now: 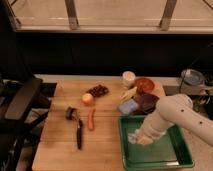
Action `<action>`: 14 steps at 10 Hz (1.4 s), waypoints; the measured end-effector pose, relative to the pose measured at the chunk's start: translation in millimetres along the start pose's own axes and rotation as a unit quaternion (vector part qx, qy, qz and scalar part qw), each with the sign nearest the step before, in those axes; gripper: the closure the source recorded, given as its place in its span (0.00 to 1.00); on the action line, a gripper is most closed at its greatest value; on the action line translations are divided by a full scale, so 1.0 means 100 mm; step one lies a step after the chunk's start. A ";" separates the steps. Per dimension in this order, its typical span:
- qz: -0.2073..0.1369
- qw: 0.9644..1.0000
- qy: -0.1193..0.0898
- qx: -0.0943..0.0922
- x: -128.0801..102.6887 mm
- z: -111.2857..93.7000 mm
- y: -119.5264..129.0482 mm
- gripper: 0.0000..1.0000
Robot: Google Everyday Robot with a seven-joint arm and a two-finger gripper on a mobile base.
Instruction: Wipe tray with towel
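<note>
Green tray (167,152): sits at the 4 o'clock corner of the wooden tabletop (57,145), with most of its floor bare.
Gripper (141,139): above the tray near its 9 o'clock wall, at the end of the white arm (172,112), which reaches in from 3 o'clock.
Grip state: cannot tell, because the tip blends into the pale wad beside it.
Towel (133,138): a small pale bunch, touching the gripper on its 9 o'clock side.
Carrot (91,120): lies on the wood at 9 o'clock from the tray, apart from it.
Black-handled tool (79,135): just beside the carrot at its 8 o'clock, with its length running toward 6 o'clock.
Round fruit (88,99): at 12 o'clock from the carrot.
Dark grapes (98,90): just beside the round fruit at its 1 o'clock.
Blue pad (128,106): just past the tray's 11 o'clock corner.
Dark bowl (147,102): beside the blue pad at its 3 o'clock.
White cup (129,78): at the far edge, 12 o'clock from the tray.
Red bowl (145,84): next to the white cup at its 3 o'clock.
</note>
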 end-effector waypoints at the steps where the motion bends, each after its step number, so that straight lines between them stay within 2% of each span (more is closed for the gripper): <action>1: 0.030 0.999 -0.011 -0.004 0.20 0.08 0.01 1.00; 3: 0.089 0.995 -0.036 -0.010 0.53 0.21 0.00 1.00; 5: 0.122 0.991 -0.044 -0.018 0.70 0.35 -0.04 1.00; 12: 0.124 0.991 -0.043 -0.018 0.70 0.35 -0.07 1.00; 14: 0.134 0.990 -0.038 -0.027 0.74 0.44 -0.28 1.00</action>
